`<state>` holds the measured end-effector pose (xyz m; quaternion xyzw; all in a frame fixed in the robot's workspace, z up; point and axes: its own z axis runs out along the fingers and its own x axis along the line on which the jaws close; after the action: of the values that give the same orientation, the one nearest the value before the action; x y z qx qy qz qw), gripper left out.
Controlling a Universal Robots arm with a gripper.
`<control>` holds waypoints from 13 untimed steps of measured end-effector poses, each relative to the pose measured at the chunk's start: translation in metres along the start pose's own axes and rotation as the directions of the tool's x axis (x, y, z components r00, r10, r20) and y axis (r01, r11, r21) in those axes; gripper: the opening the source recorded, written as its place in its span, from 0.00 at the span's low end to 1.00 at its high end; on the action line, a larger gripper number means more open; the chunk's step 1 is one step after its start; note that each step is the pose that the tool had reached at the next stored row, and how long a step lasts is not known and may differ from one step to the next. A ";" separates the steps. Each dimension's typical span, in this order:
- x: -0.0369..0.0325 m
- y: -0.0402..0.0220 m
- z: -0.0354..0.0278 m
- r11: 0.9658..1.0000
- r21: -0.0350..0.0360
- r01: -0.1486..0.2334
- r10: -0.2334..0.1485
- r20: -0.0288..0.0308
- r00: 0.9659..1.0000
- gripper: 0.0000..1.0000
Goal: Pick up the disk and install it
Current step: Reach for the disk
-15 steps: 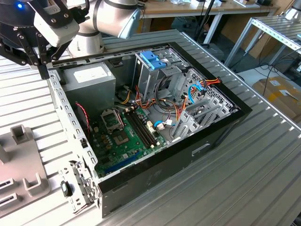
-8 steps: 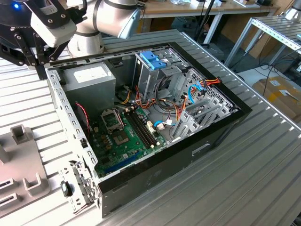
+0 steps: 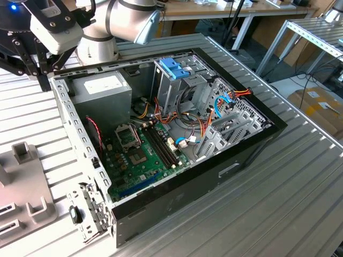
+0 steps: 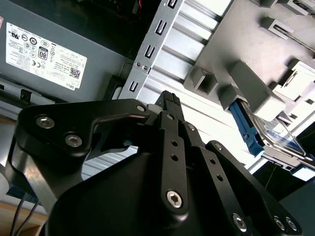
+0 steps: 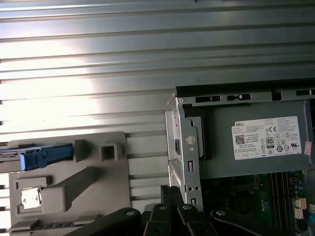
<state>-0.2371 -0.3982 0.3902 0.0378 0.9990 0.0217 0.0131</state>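
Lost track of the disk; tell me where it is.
In the second wrist view the disk sits in the grey fixture on the table, outside the case, on the side nearest the power supply.

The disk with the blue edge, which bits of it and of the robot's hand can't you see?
- The disk: in the first wrist view the picture's edge cuts it off; in the second wrist view the grey holder covers part of it.
- The hand: in the exterior view the picture's edge cuts part of it off.
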 end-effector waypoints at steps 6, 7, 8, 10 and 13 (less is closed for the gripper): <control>0.0097 -0.0007 -0.0001 1.000 0.000 0.000 0.000 0.000 1.000 0.11; 0.0113 -0.0009 -0.0001 1.000 0.000 0.000 0.000 0.000 1.000 0.11; 0.0128 -0.0010 -0.0001 1.000 0.000 0.000 0.000 0.000 1.000 0.11; 0.0161 -0.0012 -0.0001 1.000 0.000 0.000 0.000 0.000 1.000 0.11; 0.0214 -0.0016 -0.0001 1.000 0.000 0.000 0.000 0.000 1.000 0.11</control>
<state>-0.2586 -0.3982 0.3897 0.0378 0.9990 0.0217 0.0131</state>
